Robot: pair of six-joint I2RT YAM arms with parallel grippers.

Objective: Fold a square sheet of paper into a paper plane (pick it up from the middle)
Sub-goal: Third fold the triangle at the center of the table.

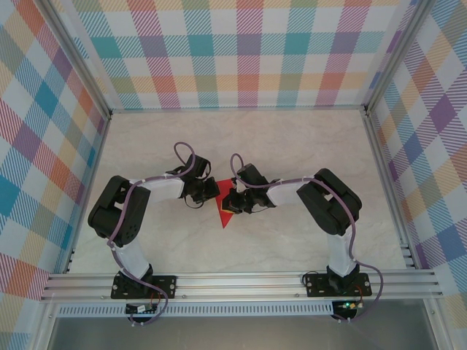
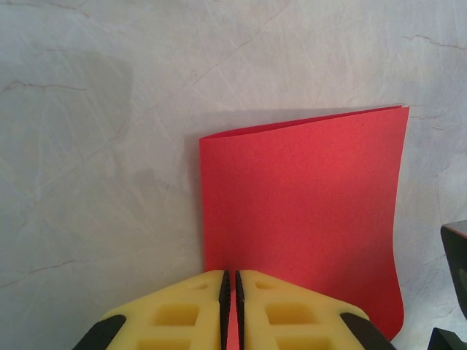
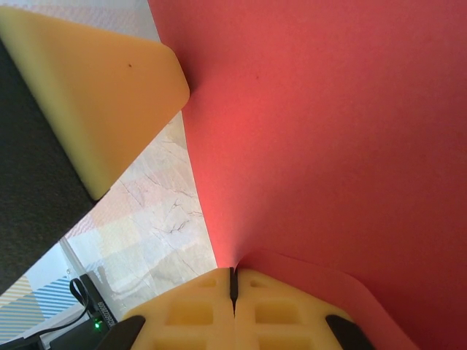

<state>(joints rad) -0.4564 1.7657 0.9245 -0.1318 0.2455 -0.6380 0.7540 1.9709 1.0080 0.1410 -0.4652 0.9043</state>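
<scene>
The square sheet of paper point(image 1: 224, 216) is bright red and hangs between my two grippers over the middle of the table, one corner pointing toward the near edge. In the left wrist view the sheet point(image 2: 303, 211) is doubled over, with two layers at its far edge. My left gripper point(image 2: 232, 292) is shut on its near edge, and red shows between the pads. My right gripper point(image 3: 233, 281) is shut on another edge of the sheet point(image 3: 328, 124), which curls over one finger. Seen from above, the left gripper point(image 1: 213, 191) and right gripper point(image 1: 232, 202) almost meet. The paper plane is out of view.
The marble-patterned table point(image 1: 292, 138) is fenced by checked walls and aluminium rails point(image 1: 241, 281). The left gripper's yellow finger point(image 3: 95, 95) looms close in the right wrist view. A black device with a green light point(image 3: 98, 321) sits at the table's near edge.
</scene>
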